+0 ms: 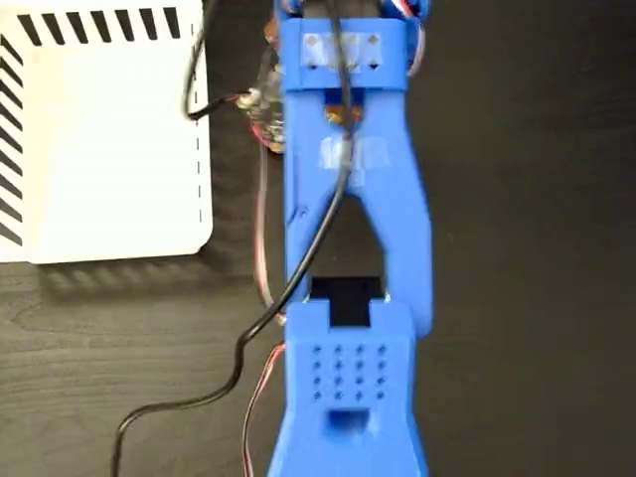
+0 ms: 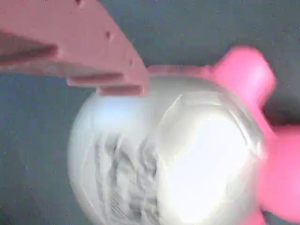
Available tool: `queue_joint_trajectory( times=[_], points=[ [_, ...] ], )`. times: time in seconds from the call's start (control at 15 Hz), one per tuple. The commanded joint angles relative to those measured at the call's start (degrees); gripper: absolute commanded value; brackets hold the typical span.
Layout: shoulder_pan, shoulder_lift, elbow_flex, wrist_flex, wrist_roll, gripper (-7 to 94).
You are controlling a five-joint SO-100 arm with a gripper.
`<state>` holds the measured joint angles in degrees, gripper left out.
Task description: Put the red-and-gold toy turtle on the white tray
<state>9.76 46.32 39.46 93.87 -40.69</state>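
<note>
Arm: I am looking down on my blue arm (image 1: 348, 248) in the fixed view. It is stretching from the bottom edge of the table up to the top edge, right of the tray.
Table: The dark table (image 1: 527, 248) is carrying everything.
Tray: The white tray (image 1: 99, 149) is sitting at the top left corner of the table. I am seeing black stripes along its top and left edges. Nothing is lying on the part I can see.
Turtle: The red-and-gold toy turtle (image 2: 173, 154) is filling most of the wrist view, very close and blurry. Its shell is looking pale and shiny there, with dark marks on it, and its legs are looking pink. In the fixed view I am only seeing a small blurry bit of something at the arm's left side near the top edge of the table, and I cannot tell if that is the turtle.
Gripper: One finger (image 2: 70, 47) is reaching over the top of the shell in the wrist view. I cannot tell if it is touching, how wide the gripper is, or if it is holding the turtle.
Cables: A black cable (image 1: 199, 397) and a red wire (image 1: 260, 388) are trailing across the table beside the arm.
</note>
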Motion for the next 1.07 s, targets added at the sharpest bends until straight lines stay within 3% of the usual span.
queue_joint_trajectory(
  times=[0.0,0.73,1.0],
  points=[
    [1.05,0.09,-5.54,1.23,-0.79,54],
    [2.99,-11.78,-16.35,2.81,-2.02,53],
    [3.52,-12.92,-18.11,2.81,-2.20,40]
  ],
)
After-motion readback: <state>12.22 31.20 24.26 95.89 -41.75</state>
